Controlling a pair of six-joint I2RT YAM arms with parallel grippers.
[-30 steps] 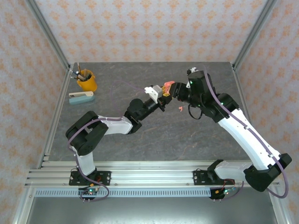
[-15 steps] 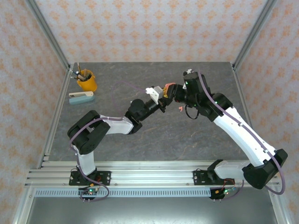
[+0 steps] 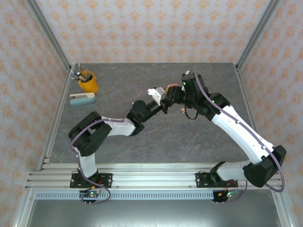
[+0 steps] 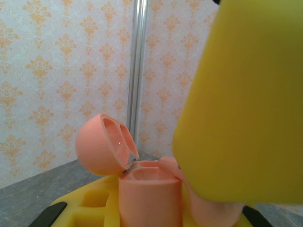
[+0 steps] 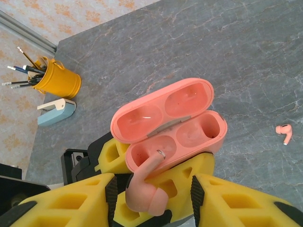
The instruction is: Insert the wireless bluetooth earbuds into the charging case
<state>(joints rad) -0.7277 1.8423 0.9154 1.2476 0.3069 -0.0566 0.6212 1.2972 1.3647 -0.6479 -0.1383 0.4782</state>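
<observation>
Earbud (image 5: pixel 142 193), salmon-orange, tilted, stem tip just inside the left-hand well of the charging case (image 5: pixel 166 124), bulb outside it, between the fingers of the right gripper (image 5: pixel 153 183). Jaws there partway apart: one pad close beside the bulb, a gap showing at the other; cannot tell whether pinching or merely flanking. Case lid-open, held above the table (image 3: pixel 142 142), body clamped by the closed left gripper (image 5: pixel 156 160).

Likely troubles:
- stem wedging on the well's rim, from the slanted entry
- bud slipping and dropping beside the case, from so doubtful a hold
- case twisting in its clamp under a hard push

Second earbud (image 5: pixel 283 133) lying on the table right of the case, well apart. Pen cup (image 5: pixel 59 81) and pale blue stapler (image 5: pixel 57 111) far left of the case, no hindrance. Nearest crowding: raised lid behind the wells, yellow fingers hugging the case's front.
</observation>
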